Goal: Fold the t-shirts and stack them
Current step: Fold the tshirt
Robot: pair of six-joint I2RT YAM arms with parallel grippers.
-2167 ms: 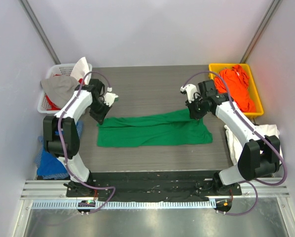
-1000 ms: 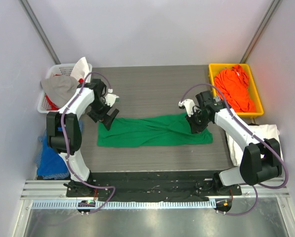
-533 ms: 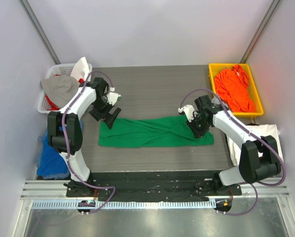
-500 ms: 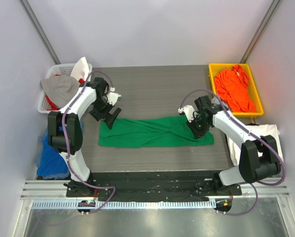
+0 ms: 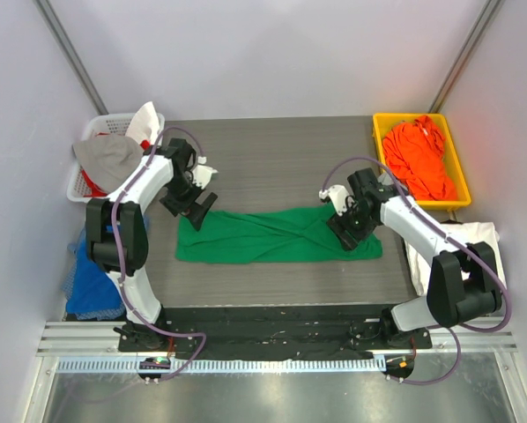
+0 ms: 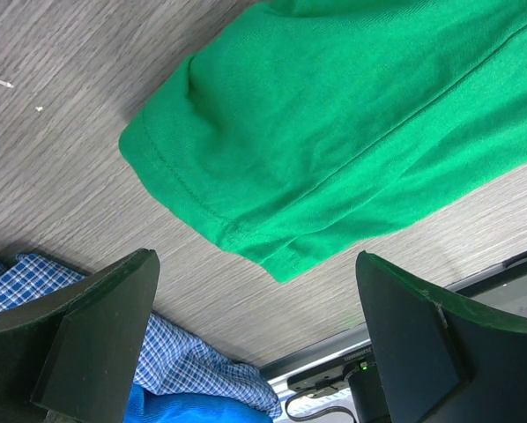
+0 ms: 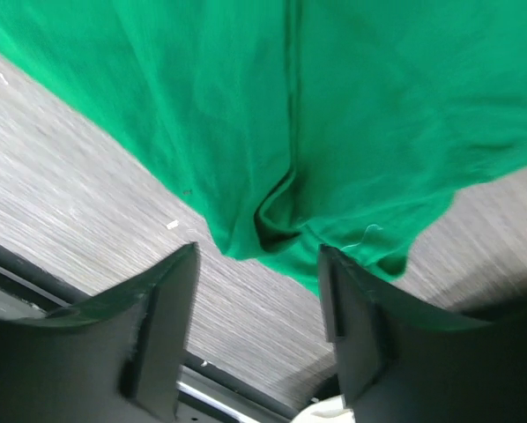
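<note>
A bright green t-shirt point(image 5: 272, 236) lies on the dark table as a long folded strip. Above its left end hovers my left gripper point(image 5: 197, 205), wide open with nothing in it. In the left wrist view that end point(image 6: 334, 132) sits beyond the gripper point(image 6: 259, 335). My right gripper point(image 5: 345, 231) stands open over the strip's right end, its fingers point(image 7: 158, 326) apart and nothing between them. The green cloth point(image 7: 334, 115) lies rumpled just past the fingertips. An orange t-shirt point(image 5: 419, 159) fills the yellow bin point(image 5: 380, 123). A white t-shirt point(image 5: 475, 238) lies off the table's right edge.
At the back left stands a white basket point(image 5: 80, 185) holding grey and white cloth. A blue checked cloth point(image 5: 83, 286) lies off the table's left side, also seen near my left fingers as checked fabric point(image 6: 184, 370). Grey walls close in on three sides.
My right gripper has opened and let go of the green t-shirt's right end, which now rests on the table. The left gripper stays open in about the same place.
</note>
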